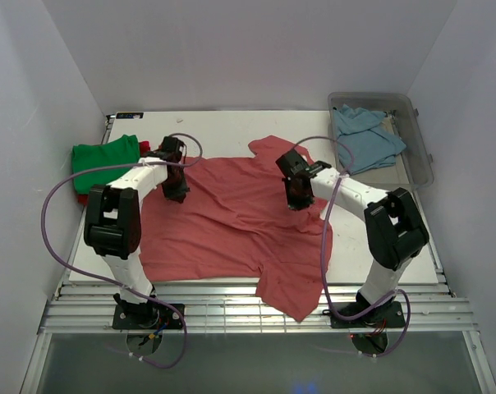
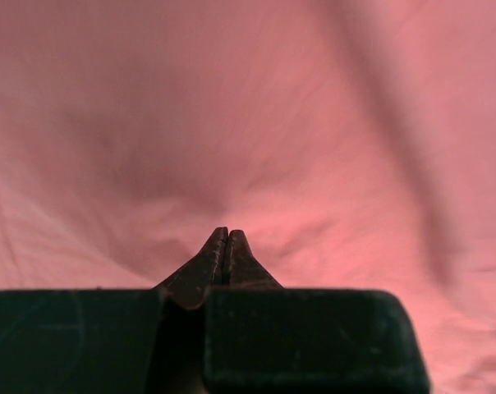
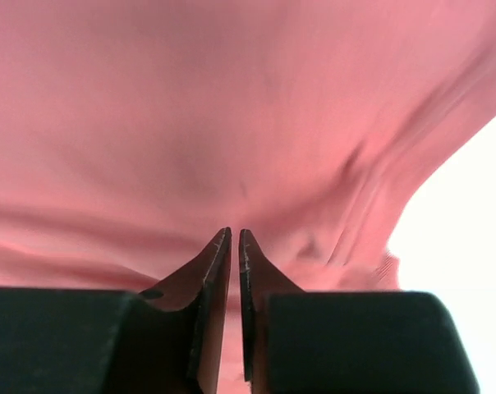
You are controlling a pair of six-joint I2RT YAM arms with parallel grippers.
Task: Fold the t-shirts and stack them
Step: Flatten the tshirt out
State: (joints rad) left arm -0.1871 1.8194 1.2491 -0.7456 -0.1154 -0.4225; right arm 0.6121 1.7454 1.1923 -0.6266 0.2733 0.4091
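The salmon-pink t-shirt [image 1: 231, 222] lay spread open across the middle of the table [image 1: 223, 127], wrinkled, with one corner drooping over the near edge. The left gripper [image 1: 176, 193] stood at its left side, jaws fully closed and tips down at a dimple in the cloth (whether a pinch of fabric was caught there could not be told). The right gripper [image 1: 297, 201] hung over the shirt's right half, its fingers parted by only a thin slit, with nothing seen nipped between the tips. This looked like the flattening step, before the first fold of this shirt. The next move would likely call for both claws to open properly, take one side edge at two points and carry it evenly across, with the hanging corner still over the near edge. A folded green t-shirt [image 1: 104, 156] sat at the far left with a red t-shirt [image 1: 144, 148] peeping out beside it. The light blue t-shirt [image 1: 363, 135] lay crumpled in the clear bin [image 1: 420, 156] at the far right. No brand, label or writing could be read.
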